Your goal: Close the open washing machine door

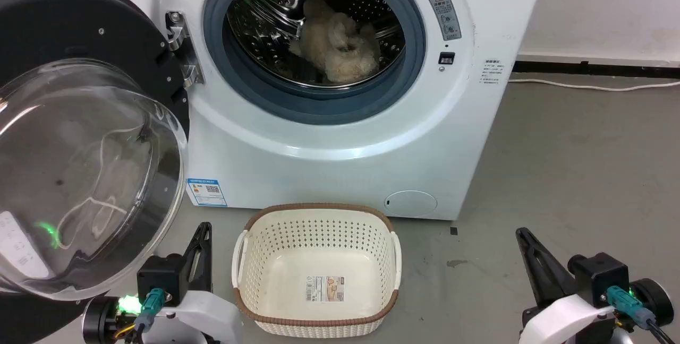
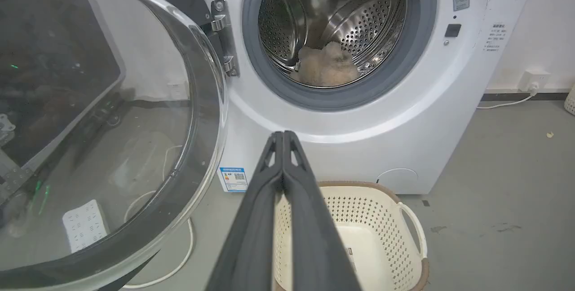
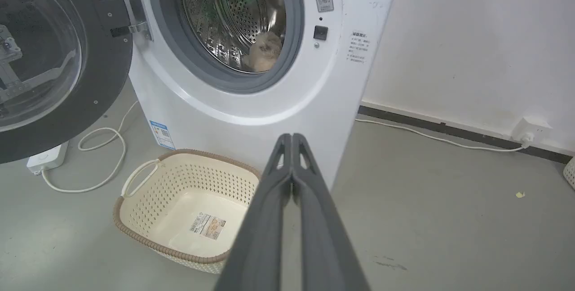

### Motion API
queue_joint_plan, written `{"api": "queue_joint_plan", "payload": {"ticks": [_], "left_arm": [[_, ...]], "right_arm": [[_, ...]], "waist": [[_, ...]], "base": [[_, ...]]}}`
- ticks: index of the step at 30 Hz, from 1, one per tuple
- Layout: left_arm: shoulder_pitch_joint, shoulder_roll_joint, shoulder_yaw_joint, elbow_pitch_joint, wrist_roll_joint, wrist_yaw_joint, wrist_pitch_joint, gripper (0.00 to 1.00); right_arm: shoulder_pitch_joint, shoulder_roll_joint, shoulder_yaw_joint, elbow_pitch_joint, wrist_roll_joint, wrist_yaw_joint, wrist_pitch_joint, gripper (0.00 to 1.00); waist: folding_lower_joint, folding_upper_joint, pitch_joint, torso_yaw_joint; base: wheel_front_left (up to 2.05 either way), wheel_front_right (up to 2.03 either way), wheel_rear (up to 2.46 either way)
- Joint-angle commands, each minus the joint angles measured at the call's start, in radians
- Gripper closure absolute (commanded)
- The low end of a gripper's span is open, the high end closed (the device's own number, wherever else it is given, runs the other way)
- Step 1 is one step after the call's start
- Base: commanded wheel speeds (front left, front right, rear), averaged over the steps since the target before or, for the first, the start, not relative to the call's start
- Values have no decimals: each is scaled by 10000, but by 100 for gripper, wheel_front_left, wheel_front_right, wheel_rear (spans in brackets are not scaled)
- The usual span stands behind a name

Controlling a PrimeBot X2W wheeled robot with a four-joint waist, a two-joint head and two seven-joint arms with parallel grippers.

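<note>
**Open door off to the left, closest to the left arm**

Straight ahead in the head view: white front-loading washing machine [image 1: 340, 137] with a round porthole. Steel perforated drum exposed, with a beige fluffy clump [image 1: 340, 46] lying inside.

Hung from the machine's left side: large round washing machine door [image 1: 79, 174] with a glossy black rim and a clear bulging glass bowl. Swung wide open, bowl side turned toward the robot, well apart from the porthole. No long axis on a round door. Turning line upright at the small steel hinge [image 1: 183, 49], free edge out to the far left.

On the grey floor just in front of the machine, between the two arms: cream perforated plastic laundry basket [image 1: 319, 238] with a brown rim. Bare inside but for a label. Probably low enough to sit under the door's sweep.

Low at the lower left: left gripper [image 1: 204, 227], its two long dark fingers pressed flat together and holding nothing. Just beside the lower right edge of the glass bowl, door up and to its left. Aimed, in its own wrist view, at the machine's front rather than at the door.

Low at the lower right: right gripper [image 1: 523, 232], likewise pinched together and empty. Well apart from the door, basket in between.

Judged from this: left arm clearly the nearer. Likely needs to reach left past the free edge, then press rightward toward the porthole.
</note>
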Motion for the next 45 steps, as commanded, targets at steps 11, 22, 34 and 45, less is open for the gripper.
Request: {"api": "queue_joint_plan", "payload": {"ticks": [11, 22, 34, 45], "left_arm": [[72, -1, 9, -39, 26, 28, 3, 100], [72, -1, 9, -39, 26, 28, 3, 100], [72, -1, 9, -39, 26, 28, 3, 100], [-21, 2, -52, 32, 13, -8, -63, 0]], "right_arm": [[-119, 42, -3, -45, 45, 8, 3, 100], [-119, 42, -3, -45, 45, 8, 3, 100], [-119, 42, -3, -45, 45, 8, 3, 100], [21, -1, -37, 13, 66, 0, -58, 0]], "waist": [[0, 0, 0, 0], [0, 0, 0, 0], [0, 0, 0, 0], [0, 0, 2, -4]], "base": [[0, 0, 0], [0, 0, 0], [0, 0, 0], [0, 0, 0]]}}
